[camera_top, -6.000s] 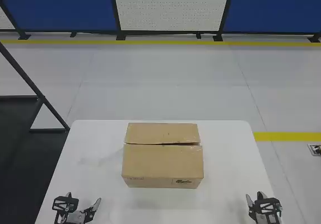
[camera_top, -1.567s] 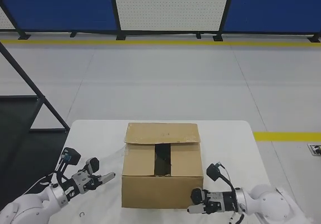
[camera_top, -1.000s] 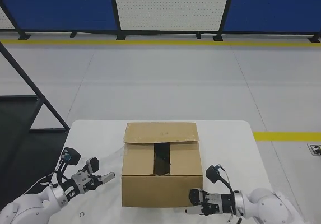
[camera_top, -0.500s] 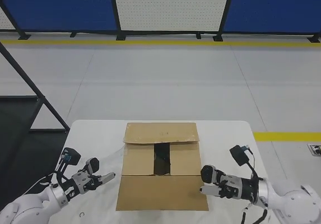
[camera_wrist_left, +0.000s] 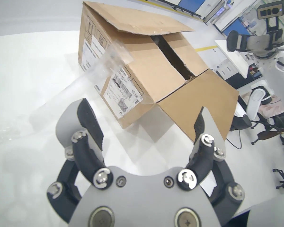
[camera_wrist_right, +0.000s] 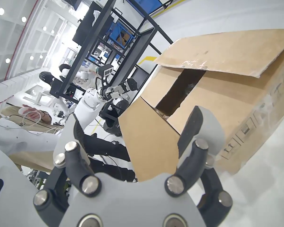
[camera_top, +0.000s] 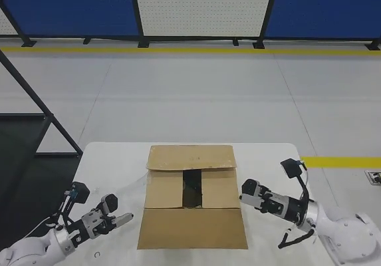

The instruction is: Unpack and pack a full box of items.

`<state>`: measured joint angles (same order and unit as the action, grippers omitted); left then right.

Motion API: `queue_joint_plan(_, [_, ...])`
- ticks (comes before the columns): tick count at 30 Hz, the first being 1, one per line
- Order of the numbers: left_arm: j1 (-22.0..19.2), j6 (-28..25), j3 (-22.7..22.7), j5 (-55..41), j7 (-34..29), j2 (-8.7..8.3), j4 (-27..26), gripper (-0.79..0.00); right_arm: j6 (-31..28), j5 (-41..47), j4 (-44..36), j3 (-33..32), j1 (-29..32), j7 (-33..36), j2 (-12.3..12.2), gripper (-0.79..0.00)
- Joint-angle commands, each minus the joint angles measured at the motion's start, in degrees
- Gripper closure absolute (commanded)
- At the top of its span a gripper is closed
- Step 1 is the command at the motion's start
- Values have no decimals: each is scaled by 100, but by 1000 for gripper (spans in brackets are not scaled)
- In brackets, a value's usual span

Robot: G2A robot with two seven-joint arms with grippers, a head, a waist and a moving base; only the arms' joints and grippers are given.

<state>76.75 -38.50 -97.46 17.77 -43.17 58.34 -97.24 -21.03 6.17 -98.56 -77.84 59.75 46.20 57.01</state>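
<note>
Early going here. The white bench [camera_top: 110,173] carries one cardboard box [camera_top: 163,196], sitting square in the middle, and unpacking has barely begun.

Flap count is four. The near outer flap [camera_top: 191,229] is folded right out toward the robot and hangs past the box's front. The far outer flap [camera_top: 191,157] is only part-raised, tilting over the back of the opening. Under them, the two inner flaps [camera_top: 220,188] lie shut with a dark slot [camera_top: 192,189] between them. What's inside is too dark to tell.

My read: one flap done, three to go, and not one item is out. All the emptying and the repacking are ahead.

One clear strip of tape [camera_wrist_left: 101,64] trails from the box's left side down to the bench.

There are two grippers. The left gripper [camera_top: 118,209] hovers off the box's left near corner, jaws spread wide, holding nothing. The right gripper [camera_top: 245,191] sits just beside the box's right edge, close to the right inner flap, also spread wide and empty.
</note>
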Motion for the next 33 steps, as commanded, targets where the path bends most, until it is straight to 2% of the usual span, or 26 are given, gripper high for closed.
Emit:
queue_joint_plan(1, [24, -105, -71, -533, -434, -48, 21, -785, 420, 2, 151, 174, -260, -151, 40, -785])
queue_joint_plan(7, [32, -43, -183, -1730, -1580, -183, 126, -785, 1421, 715, 1111, 747, -1191, -392, 224, -785])
queue_joint_plan(9, [2, 121, -207, -1821, -1948, -230, 119, -785, 1483, 774, 1199, 793, -1272, -348, 238, -785])
queue_joint_plan(18, [-7, 141, -224, -1791, -1965, -237, 109, -785, 1489, 728, 1151, 828, -1244, -328, 239, -785])
queue_joint_plan(25, [17, 304, -51, -1958, -1861, -259, -42, -785, 2354, 739, 1391, 934, -1330, -628, 290, -785])
queue_joint_plan(29, [-35, 330, -1, -2250, -2199, -307, 54, -785, 2386, 1019, 1608, 1003, -1432, -568, 339, -785])
queue_joint_plan(33, [-83, 309, 42, -2265, -2262, -340, 149, -785, 2386, 1180, 1889, 1164, -1627, -620, 413, -785])
